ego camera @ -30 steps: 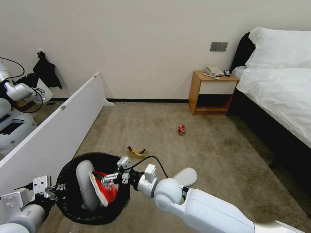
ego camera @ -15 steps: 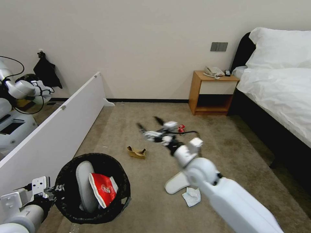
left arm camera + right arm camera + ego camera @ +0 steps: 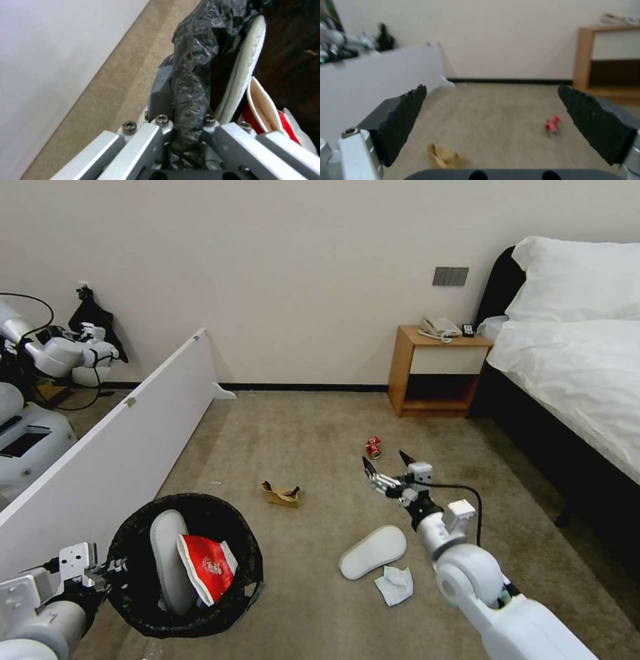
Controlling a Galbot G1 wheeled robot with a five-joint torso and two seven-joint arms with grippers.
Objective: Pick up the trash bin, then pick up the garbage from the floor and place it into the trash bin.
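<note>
Swinging away from the bin (image 3: 133,587), the right gripper (image 3: 388,468) now hangs wide open and empty above the slipper (image 3: 372,551): light, floppy, best pinched at its edge. Left gripper (image 3: 186,135) pinches the bin's bagged rim.

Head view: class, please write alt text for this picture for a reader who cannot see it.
The left gripper holds a black-lined trash bin by its rim, with a white slipper and a red-white carton inside. The open right gripper hangs above a beige carpet, where another slipper, tissue, torn cardboard and crushed red can lie.
</note>
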